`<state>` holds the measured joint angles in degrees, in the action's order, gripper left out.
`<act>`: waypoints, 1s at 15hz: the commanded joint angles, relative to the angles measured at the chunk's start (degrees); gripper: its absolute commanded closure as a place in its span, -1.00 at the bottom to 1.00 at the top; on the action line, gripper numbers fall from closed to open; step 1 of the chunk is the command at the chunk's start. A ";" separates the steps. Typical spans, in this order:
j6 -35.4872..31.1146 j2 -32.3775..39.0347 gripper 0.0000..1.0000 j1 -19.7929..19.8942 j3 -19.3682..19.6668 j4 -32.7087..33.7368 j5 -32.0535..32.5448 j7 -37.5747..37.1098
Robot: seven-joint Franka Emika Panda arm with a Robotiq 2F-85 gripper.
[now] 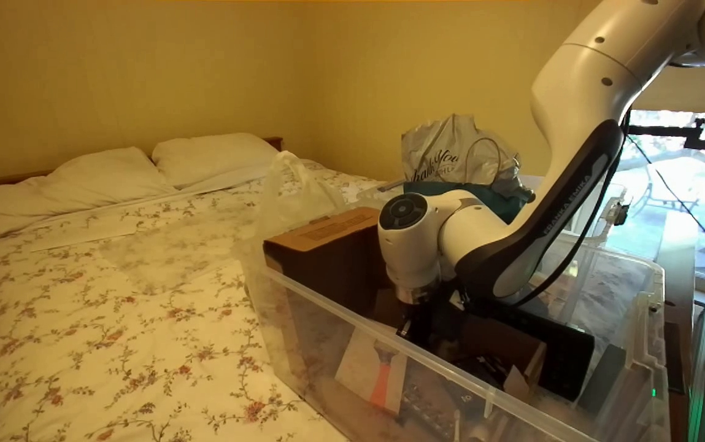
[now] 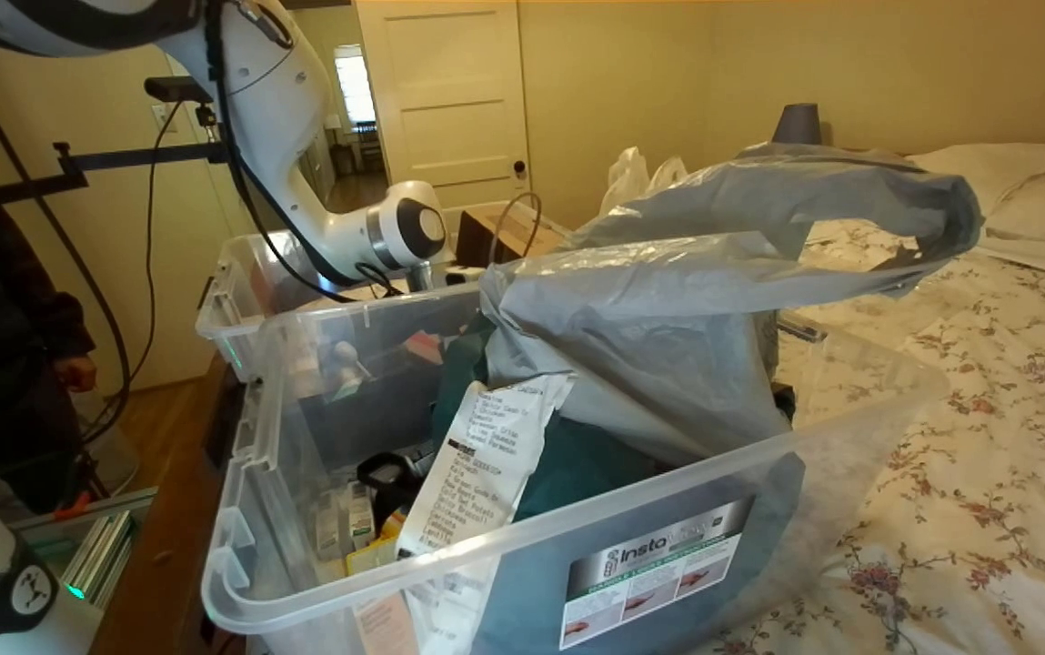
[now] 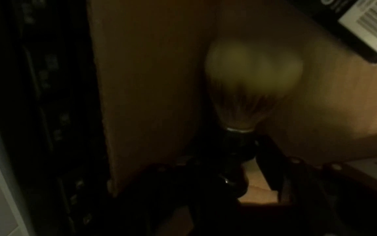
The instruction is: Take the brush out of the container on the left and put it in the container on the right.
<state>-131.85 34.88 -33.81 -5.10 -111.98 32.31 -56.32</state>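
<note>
You have two clear containers (image 1: 327, 307). Inside one, your gripper (image 3: 239, 154) has its fingers (image 3: 268, 160) at the handle (image 3: 238, 142) of one brush (image 3: 254, 68), beside one cardboard wall (image 3: 149, 82); they are part open, closed on the handle, and grip it.

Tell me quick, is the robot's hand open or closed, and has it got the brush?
Hand: closed on the brush's handle; it's got the brush.
</note>
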 commanded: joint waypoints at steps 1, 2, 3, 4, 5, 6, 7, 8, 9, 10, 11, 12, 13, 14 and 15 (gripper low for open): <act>0.61 0.76 0.67 -0.10 -0.73 1.64 -3.46 0.01; -0.07 -1.04 0.67 -0.84 -1.17 0.61 -3.29 0.14; -0.69 -2.95 0.67 -1.61 -1.56 -0.61 -2.69 0.18; -1.39 -5.91 0.67 -2.79 -2.08 -2.58 -1.49 -0.37; -1.68 -8.26 0.67 -3.94 -2.45 -3.88 -0.70 -1.07; -0.62 -10.54 0.67 -5.04 -2.53 -5.12 0.31 -1.69; 0.70 -12.93 0.67 -6.39 -2.26 -6.16 1.73 -3.16; 3.31 -15.33 0.67 -8.11 -1.71 -6.84 4.17 -6.26; 5.89 -17.77 0.67 -9.15 -2.07 -7.38 6.30 -9.01; 7.72 -19.56 0.67 -9.83 -2.84 -7.41 8.25 -11.46; 9.39 -21.24 0.67 -10.31 -3.80 -7.34 9.78 -13.74; 11.33 -22.55 0.67 -10.74 -4.78 -6.97 11.46 -16.19; 13.24 -23.35 0.67 -10.97 -5.66 -6.17 13.08 -18.75; 15.74 -23.99 0.67 -11.25 -6.48 -5.52 15.16 -22.02; 17.50 -24.66 0.67 -11.12 -7.54 -5.12 16.58 -24.37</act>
<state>-118.95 12.66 -44.78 -10.61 -117.29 43.72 -72.95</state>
